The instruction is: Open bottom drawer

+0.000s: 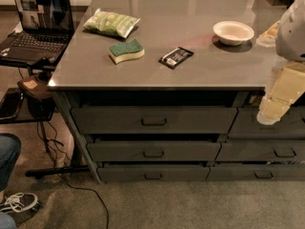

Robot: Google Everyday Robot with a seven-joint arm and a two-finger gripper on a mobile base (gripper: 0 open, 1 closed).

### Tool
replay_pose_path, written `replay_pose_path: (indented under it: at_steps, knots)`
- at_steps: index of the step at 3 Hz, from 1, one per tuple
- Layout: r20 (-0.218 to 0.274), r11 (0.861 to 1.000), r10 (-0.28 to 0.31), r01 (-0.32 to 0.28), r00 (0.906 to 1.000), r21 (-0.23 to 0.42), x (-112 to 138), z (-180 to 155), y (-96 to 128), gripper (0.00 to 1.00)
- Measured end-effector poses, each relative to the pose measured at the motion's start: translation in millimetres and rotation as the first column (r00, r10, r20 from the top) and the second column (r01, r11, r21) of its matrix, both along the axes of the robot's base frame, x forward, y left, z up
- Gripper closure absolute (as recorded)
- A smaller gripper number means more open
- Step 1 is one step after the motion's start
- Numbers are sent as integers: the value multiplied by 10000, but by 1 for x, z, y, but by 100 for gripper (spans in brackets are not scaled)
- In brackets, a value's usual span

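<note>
Camera view.

1. Surface. A grey metal countertop (pixel 190 13) fills the upper half of the frame. Its front edge runs across the middle of the frame.
2. Room. Grey carpet (pixel 190 204) covers the floor along the bottom of the frame. A side stand at the upper left carries an open laptop (pixel 40 18).
3. Task item. The bottom drawer (pixel 153 173) is the lowest and slimmest front of the left stack, at lower centre, just above the carpet. Its small loop handle (pixel 153 176) sits at the centre of the panel. Only the front panel shows. Two taller drawer fronts stand above it. A similar slim drawer (pixel 257 172) lies to its right, in the other stack.
4. Tool. The gripper (pixel 267 116) hangs at the right edge of the frame, in front of the top drawer of the right stack. It is well apart from the bottom drawer. It is open.
5. Items on the countertop, left to right: a green snack bag (pixel 111 23), a green-and-yellow sponge (pixel 126 50), a black wrapped bar (pixel 176 57), a white bowl (pixel 233 32).
6. Obstructions. A black cable (pixel 90 194) trails over the carpet left of the drawers. A sneaker (pixel 19 202) rests at the lower left corner.
</note>
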State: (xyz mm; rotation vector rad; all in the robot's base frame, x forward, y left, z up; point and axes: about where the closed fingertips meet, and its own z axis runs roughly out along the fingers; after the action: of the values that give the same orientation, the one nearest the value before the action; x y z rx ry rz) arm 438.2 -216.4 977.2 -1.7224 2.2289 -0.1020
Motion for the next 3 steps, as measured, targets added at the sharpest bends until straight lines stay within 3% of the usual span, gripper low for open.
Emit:
replay_pose_path:
  at_steps: [1,2,3]
  knots:
    - [54,10000,-33,33,10000,37,-6,-5,1,0]
    - [-413,9988,-176,194,9990,445,-21,-41,13,0]
    - [-1366,9962,-176,290,9905,819,-50,-105,30,0]
